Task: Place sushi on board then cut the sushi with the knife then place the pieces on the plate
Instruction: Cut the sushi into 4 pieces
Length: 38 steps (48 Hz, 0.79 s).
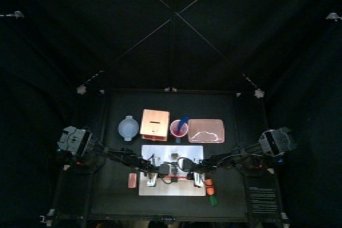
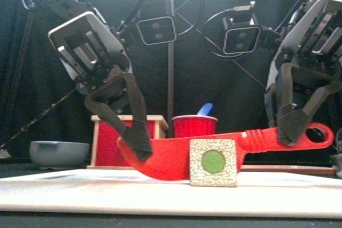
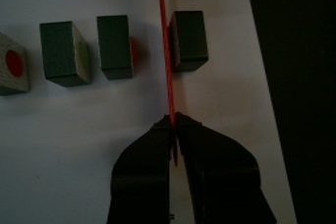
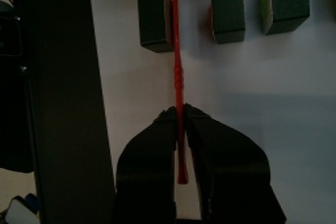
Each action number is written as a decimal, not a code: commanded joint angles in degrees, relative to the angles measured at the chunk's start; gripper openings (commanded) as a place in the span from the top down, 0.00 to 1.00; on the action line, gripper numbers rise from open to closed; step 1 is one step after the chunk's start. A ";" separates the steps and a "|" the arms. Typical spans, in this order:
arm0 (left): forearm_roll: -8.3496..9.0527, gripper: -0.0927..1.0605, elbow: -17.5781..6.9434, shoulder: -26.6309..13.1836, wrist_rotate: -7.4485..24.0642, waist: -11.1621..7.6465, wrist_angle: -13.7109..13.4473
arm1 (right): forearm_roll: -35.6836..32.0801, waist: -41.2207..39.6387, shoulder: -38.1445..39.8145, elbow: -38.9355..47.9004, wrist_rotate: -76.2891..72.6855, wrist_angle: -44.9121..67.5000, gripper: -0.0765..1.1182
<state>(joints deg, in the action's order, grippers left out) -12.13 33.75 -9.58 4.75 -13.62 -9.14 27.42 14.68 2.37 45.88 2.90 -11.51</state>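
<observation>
The red toy knife [image 2: 201,152] is held level just above the white board [image 2: 80,187]. My left gripper [image 2: 134,150] is shut on its blade end and my right gripper [image 2: 283,132] is shut on its handle end. One sushi piece [image 2: 214,162], dark green with a pale face, stands on the board right in front of the blade. In the left wrist view the knife [image 3: 164,51] shows edge-on as a thin red line between two dark blocks [image 3: 188,39] [image 3: 114,46], with more pieces [image 3: 61,53] further along. The right wrist view shows the blade [image 4: 175,71] beside a block [image 4: 156,20].
Behind the board stand the pink tray [image 1: 205,130], the red cup [image 1: 181,127] with a blue knife, the wooden box [image 1: 154,124] and the blue-grey bowl [image 1: 127,127]. The board's edge meets the black table [image 4: 59,90] close to the blade.
</observation>
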 commanded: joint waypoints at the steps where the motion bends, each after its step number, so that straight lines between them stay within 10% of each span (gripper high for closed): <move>1: 0.88 0.52 -1.05 3.08 0.18 0.35 0.00 | -0.88 -0.09 3.87 -1.05 0.18 -1.14 0.57; 14: 6.24 0.49 -0.70 9.14 0.00 1.49 0.70 | -3.60 -3.43 11.16 -1.32 0.18 -6.68 0.57; 38: 10.63 0.25 3.25 13.27 0.18 3.87 12.92 | -4.22 -6.42 23.99 2.81 0.00 -11.25 0.57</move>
<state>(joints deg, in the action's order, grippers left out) -2.02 37.53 1.76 4.83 -10.28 2.11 22.59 8.26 22.76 48.43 2.64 -22.41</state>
